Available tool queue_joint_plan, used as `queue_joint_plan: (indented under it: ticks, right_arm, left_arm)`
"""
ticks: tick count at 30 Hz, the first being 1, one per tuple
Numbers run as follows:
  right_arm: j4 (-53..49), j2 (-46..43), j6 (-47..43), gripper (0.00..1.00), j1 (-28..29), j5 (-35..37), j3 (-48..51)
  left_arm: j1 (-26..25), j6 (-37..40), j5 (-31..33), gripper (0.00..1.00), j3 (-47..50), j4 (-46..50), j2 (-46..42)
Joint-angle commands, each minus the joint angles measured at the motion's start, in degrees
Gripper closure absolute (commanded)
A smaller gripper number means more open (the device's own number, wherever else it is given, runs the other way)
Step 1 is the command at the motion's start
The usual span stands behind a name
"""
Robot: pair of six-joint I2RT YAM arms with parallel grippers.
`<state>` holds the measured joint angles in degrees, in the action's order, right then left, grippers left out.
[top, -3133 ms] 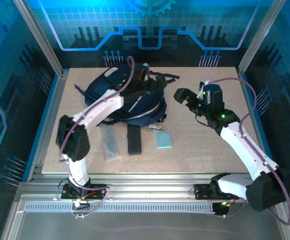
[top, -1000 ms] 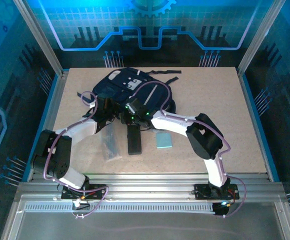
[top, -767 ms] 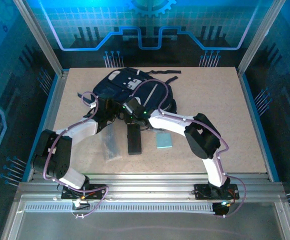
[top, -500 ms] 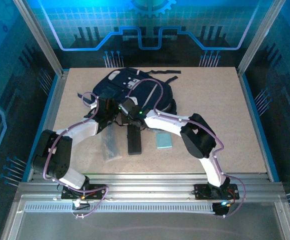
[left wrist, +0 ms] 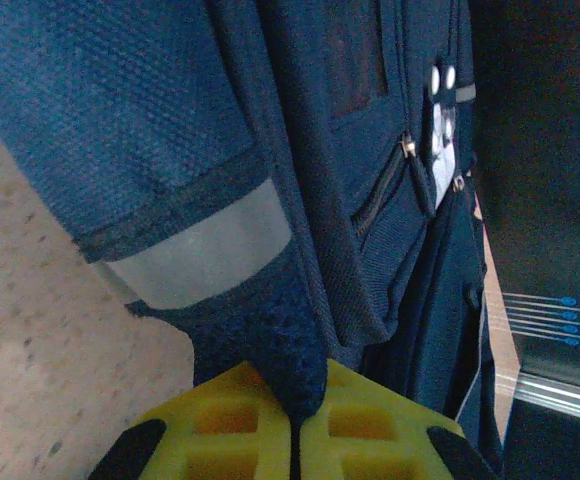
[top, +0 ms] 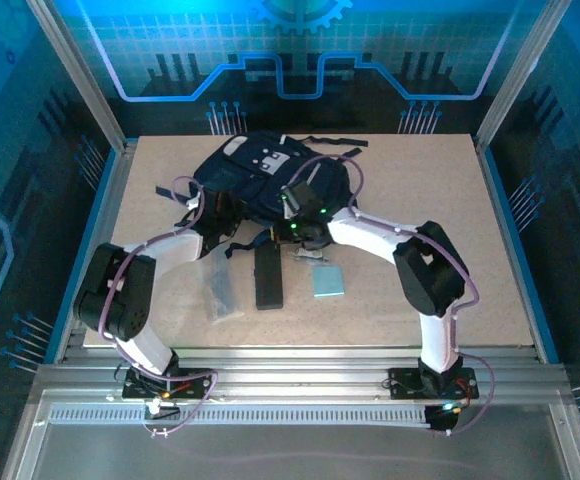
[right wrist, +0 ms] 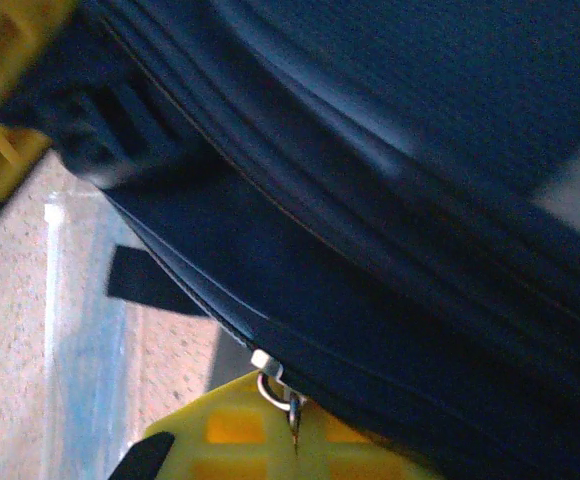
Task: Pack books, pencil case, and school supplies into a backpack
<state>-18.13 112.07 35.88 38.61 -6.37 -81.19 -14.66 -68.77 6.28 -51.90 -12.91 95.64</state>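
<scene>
The navy backpack [top: 265,180] lies at the back middle of the table. My left gripper [top: 232,232] is at its near left edge, and its yellow fingers [left wrist: 220,440] are shut on a navy fabric corner [left wrist: 285,350] of the backpack. My right gripper [top: 292,222] sits at the bag's near edge, shut on a small metal zipper pull [right wrist: 288,400]. In front of the bag lie the black pencil case [top: 267,277], the clear plastic pouch [top: 220,290], the light-blue pad [top: 327,281] and a tiny silvery clip [top: 310,257]. The books are out of view.
Dark straps [top: 330,145] trail from the backpack toward the back right. Metal frame posts [top: 80,80] stand at the table's back corners. An aluminium rail [top: 290,365] runs along the near edge by the arm bases.
My right gripper has slid rightward along the backpack's near edge, and the bag's near side has shifted with it. The left gripper has stayed at the bag's left edge.
</scene>
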Motion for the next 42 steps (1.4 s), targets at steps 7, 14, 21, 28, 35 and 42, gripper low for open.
queue_joint_plan:
  ticks: [7,14,21,28,35,42]
  right_arm:
    - [-19.36,-4.44,-14.18,1.00,-11.32,-13.39,6.34]
    - [-24.54,-8.87,-17.51,1.00,-16.63,-14.33,7.69]
    - [-8.90,-9.10,-5.87,1.00,-12.31,-26.73,6.69]
    - [-1.80,-4.90,1.30,1.00,-6.00,-29.18,-2.48]
    - [-0.66,-0.52,3.16,1.00,-1.09,-32.33,-9.49]
    - [3.56,-1.28,7.77,1.00,1.05,-33.95,-6.84]
  left_arm:
    - [5.18,6.82,-5.27,1.00,-7.25,-7.18,4.98]
    - [8.41,11.36,-8.96,1.00,-13.47,-5.62,10.14]
    - [7.99,11.50,-12.59,0.28,-13.55,-0.04,8.02]
    - [5.85,7.14,-11.20,0.01,-0.73,3.78,-6.95]
    - [2.00,-3.20,-6.03,0.01,11.89,0.29,-16.80]
    - [-1.93,-8.11,-3.24,0.11,13.84,-5.67,-11.35]
